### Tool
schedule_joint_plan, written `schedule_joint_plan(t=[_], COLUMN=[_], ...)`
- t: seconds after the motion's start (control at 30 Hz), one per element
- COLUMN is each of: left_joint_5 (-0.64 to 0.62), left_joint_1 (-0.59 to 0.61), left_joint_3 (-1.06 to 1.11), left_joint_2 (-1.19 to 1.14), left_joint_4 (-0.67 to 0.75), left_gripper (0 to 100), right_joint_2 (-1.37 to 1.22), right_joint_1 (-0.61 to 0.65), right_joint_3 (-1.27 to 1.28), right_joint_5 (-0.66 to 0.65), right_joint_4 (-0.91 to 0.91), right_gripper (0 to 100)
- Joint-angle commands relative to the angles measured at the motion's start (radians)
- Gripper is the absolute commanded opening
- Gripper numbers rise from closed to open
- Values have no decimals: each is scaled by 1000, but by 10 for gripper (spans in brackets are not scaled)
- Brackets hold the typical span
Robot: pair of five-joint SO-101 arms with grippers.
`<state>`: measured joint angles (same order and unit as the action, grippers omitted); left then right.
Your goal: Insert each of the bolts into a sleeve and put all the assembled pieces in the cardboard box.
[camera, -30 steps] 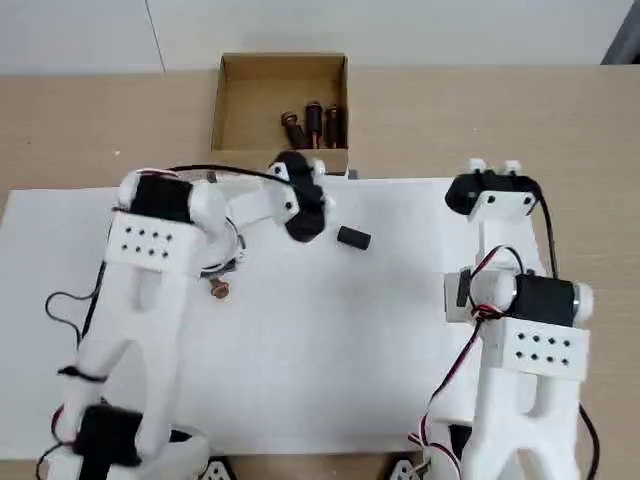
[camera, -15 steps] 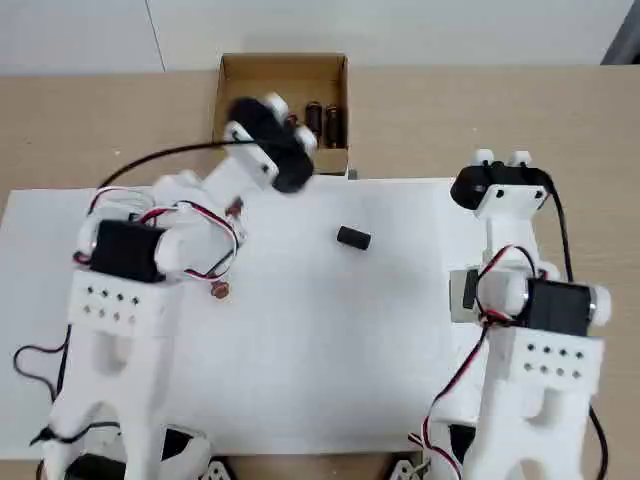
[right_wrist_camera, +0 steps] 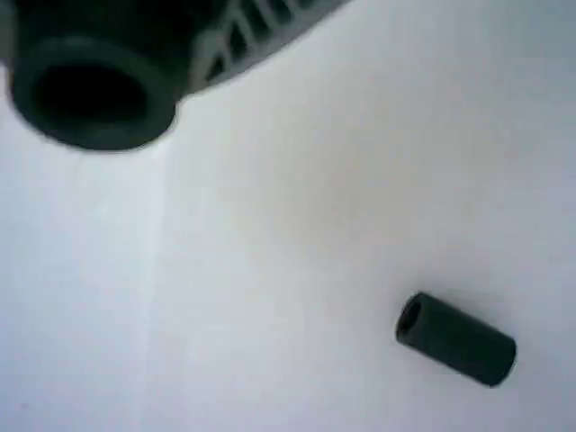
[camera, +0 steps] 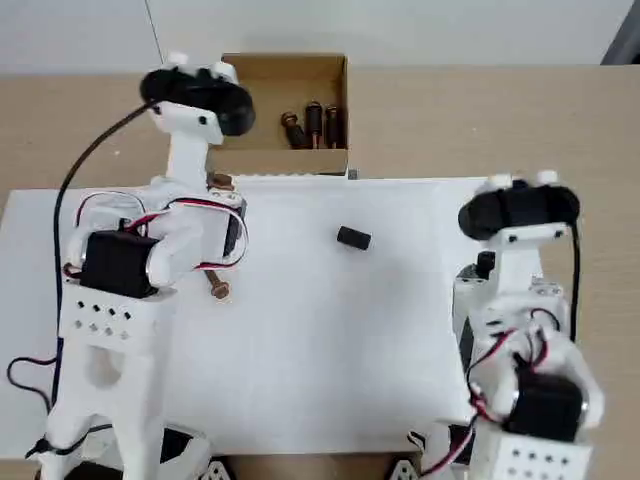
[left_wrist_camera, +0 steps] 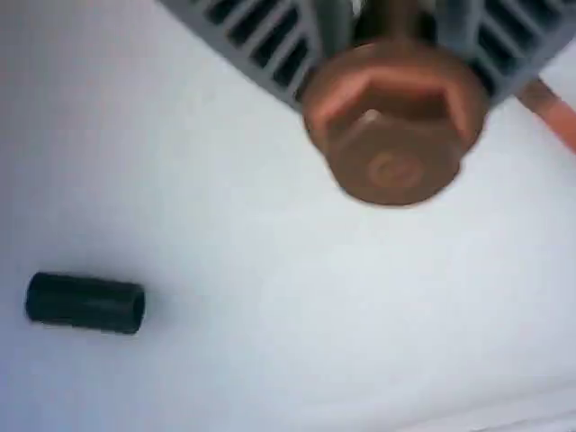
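A: Start with the left gripper [left_wrist_camera: 389,31]. Holding what?

B: Clamped on a copper bolt [left_wrist_camera: 393,126], shank pinched between the grey ribbed fingers [left_wrist_camera: 247,36], hex head turned toward the wrist lens. From above, parked over the far left edge of the white sheet [camera: 330,340], just in front of the cardboard box [camera: 232,100], not over it.

A: And the right gripper [right_wrist_camera: 153,45]?

B: Closed around a black sleeve [right_wrist_camera: 90,90], seen end-on, open bore facing the camera. Placed above the right side of the sheet, well apart from the left gripper.

A: Anything lying free on the sheet?

B: Yes, 2 things. First a loose sleeve [camera: 353,238], black, on its side in the far half of the sheet, between the 2 arms and nearer the box than the near edge. Then 1 loose bolt [camera: 218,288], copper, flat on the left part, just beside the left arm's white body.

A: Touching each other?

B: No, well apart, and neither touched by a gripper.

A: Inside the box?

B: 3 assembled pieces [camera: 313,122], dark sleeves with copper ends, lying close together side by side against the near wall, toward the right corner.

A: And underneath all this?

B: A light wooden table [camera: 450,110], sheet spread on top, box standing on the bare wood just beyond the sheet's far edge
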<state>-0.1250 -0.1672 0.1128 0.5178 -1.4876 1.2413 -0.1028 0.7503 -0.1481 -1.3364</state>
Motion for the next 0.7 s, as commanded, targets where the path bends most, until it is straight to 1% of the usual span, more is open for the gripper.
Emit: schedule_joint_plan(t=[0.0, 0.07, 0.23, 0.4, 0.57, 0.67], left_joint_5=[-94, -127, -186, -213, -256, -295], left_joint_1=[-6, -6, -5, 5, 5, 5], left_joint_3=[-36, -1, 162, 386, 610, 728], left_joint_2=[80, 114, 249, 431, 624, 723], left_joint_4=[9, 14, 44, 204, 358, 422], left_gripper=[5, 5, 5, 5, 5, 5], right_joint_2=[107, 148, 246, 294, 308, 309], right_joint_1=[-2, 1, 90, 194, 291, 337], right_joint_3=[86, 146, 273, 374, 451, 512], right_joint_5=[14, 14, 28, 120, 149, 147], right_joint_4=[87, 110, 154, 245, 335, 409], right_gripper=[2, 2, 2, 2, 2, 2])
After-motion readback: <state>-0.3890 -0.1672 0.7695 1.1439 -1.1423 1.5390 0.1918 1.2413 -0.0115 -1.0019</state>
